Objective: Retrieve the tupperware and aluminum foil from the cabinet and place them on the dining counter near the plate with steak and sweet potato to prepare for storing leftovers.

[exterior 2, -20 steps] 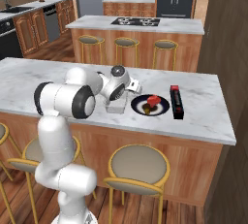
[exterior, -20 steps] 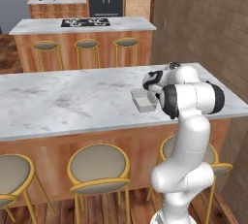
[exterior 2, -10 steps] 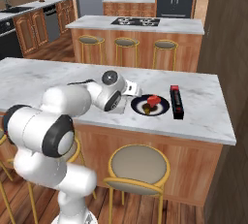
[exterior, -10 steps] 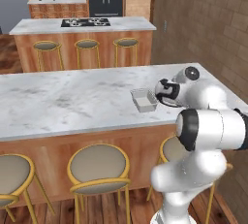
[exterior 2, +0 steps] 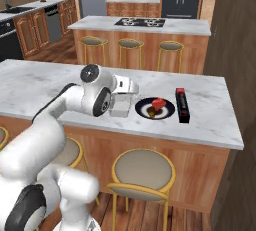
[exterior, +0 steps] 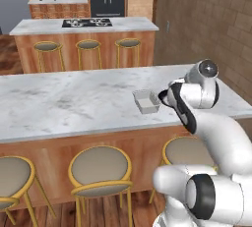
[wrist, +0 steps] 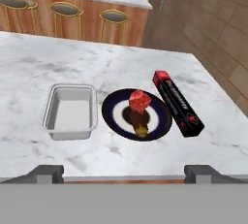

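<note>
Vs 1 s ago: gripper (wrist: 124, 172) had pulled back off the tupperware (wrist: 70, 111) toward the near edge of the dining counter (exterior: 64, 104), with the elbow dropped low and the forearm swung out to the right in the left base view. Before, the hand sat right over the tub; now hand and tub were apart. Jaws stood wide apart, nothing between them. The 2 fingertips (wrist: 46, 173) showed at the bottom of the hand view, spread.

Tupperware sat upright on the counter, open top up, empty, just left of the plate (wrist: 111, 116). Same spot as 1 s ago. Aluminum foil (wrist: 177, 103) lay flat just right of the plate, angled, not touching it. Plate, its food (wrist: 138, 103) and foil unchanged too.

3 stools (exterior: 100, 169) fronted the counter.
</note>
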Robot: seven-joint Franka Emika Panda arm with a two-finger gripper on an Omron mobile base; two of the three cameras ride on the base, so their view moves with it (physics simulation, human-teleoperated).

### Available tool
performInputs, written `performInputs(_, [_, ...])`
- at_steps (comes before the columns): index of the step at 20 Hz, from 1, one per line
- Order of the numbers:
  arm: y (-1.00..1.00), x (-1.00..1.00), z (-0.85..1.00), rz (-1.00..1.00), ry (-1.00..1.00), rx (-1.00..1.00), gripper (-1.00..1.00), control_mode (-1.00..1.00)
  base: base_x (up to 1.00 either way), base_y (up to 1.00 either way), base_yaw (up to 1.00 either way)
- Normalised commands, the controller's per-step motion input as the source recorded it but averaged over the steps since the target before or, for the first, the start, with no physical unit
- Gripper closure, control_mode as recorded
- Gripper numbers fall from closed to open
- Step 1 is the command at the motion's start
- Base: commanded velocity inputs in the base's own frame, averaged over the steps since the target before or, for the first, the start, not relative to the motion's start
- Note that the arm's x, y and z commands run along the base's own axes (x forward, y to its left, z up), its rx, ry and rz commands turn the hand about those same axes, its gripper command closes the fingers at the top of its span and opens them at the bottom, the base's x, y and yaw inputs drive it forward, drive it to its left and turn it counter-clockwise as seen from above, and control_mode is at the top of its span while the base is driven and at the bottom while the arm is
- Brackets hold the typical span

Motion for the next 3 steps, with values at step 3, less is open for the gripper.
performInputs(3, [0.17, -1.00, 0.85, 0.07, 0.01, -0.14, -1.00, -1.00, 0.00, 0.00, 0.00])
